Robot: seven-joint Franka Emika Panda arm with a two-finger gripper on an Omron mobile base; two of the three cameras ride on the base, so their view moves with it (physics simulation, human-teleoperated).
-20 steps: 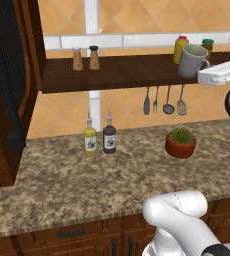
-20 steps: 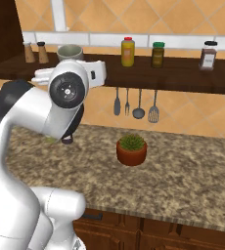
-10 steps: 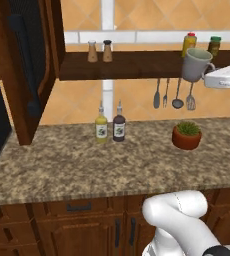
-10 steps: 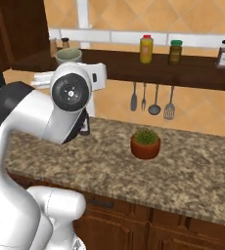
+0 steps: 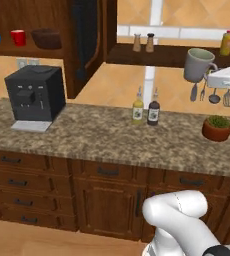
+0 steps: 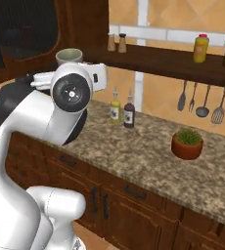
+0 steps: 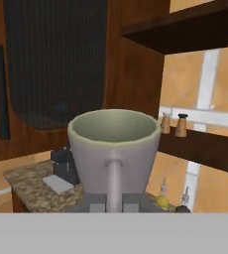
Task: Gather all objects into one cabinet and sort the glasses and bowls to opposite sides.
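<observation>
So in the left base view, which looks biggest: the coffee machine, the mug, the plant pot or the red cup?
1. Coffee machine, by far.
2. Mug and plant pot look about alike, and the mug sits nearer the camera in the gripper, so no ranking.
3. Red cup, smallest, farther back.

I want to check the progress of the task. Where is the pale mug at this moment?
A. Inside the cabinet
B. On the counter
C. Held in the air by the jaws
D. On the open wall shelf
C: the mug hangs in the gripper, above the counter.
</observation>
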